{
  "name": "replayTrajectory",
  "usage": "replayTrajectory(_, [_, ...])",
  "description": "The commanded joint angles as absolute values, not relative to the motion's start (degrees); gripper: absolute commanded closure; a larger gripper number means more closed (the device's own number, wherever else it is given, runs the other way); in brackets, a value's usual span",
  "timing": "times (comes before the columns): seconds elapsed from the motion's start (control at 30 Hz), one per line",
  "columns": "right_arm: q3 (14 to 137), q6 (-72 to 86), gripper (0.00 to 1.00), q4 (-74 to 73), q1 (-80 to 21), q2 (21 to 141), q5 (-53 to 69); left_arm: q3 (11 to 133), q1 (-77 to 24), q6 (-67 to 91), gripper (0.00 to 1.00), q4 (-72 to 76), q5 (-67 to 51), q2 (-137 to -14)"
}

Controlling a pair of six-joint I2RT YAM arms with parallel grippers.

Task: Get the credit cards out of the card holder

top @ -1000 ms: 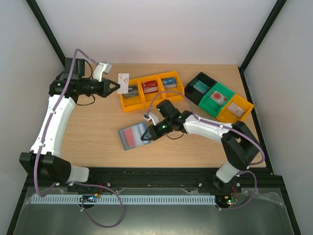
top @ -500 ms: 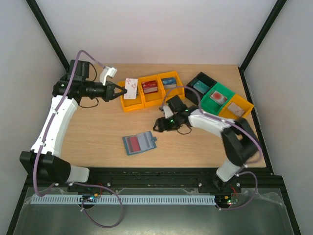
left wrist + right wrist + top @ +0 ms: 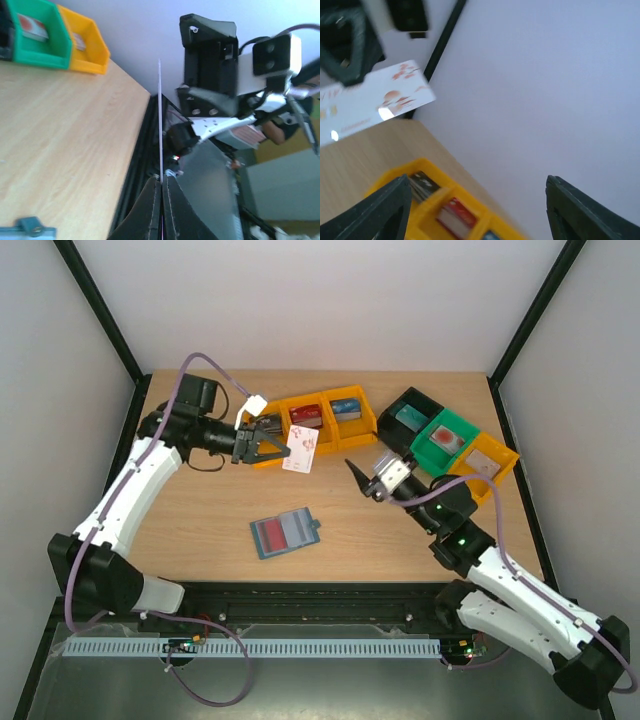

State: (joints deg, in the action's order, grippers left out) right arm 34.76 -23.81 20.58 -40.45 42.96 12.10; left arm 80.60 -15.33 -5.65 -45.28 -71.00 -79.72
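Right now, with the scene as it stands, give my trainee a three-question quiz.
1. True or false: the left gripper pinches a white card.
2. The card holder: A) hangs in mid-air, B) lies on the table, C) stands on edge.
3. Fill in: the right gripper is ___, holding nothing.
Key: 1 true; 2 B; 3 open.

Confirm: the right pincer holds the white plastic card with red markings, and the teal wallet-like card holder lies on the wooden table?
Wrong arm: the left pincer holds the white plastic card with red markings, as the top external view shows; the right pincer is open and empty. The teal wallet-like card holder does lie on the wooden table.
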Motion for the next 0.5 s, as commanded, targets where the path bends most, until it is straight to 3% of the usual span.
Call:
replayTrajectory(0.0, [29.22, -65.42, 0.29, 33.17, -43.8, 44.06, 12.91, 77.32, -17.12, 6.92, 0.98, -34.48, -80.79, -81.11])
replayTrajectory(0.13, [29.27, -87.44, 0.32, 39.24, -46.13, 48.69, 5.81, 75.06, -18.41, 12.95, 0.98, -29.28, -81.52, -82.24])
replayTrajectory(0.47, [35.39, -105.98, 0.42, 30.8, -48.84, 51.54, 5.36, 74.96, -20.25, 14.87, 0.98, -27.66, -82.63, -83.7])
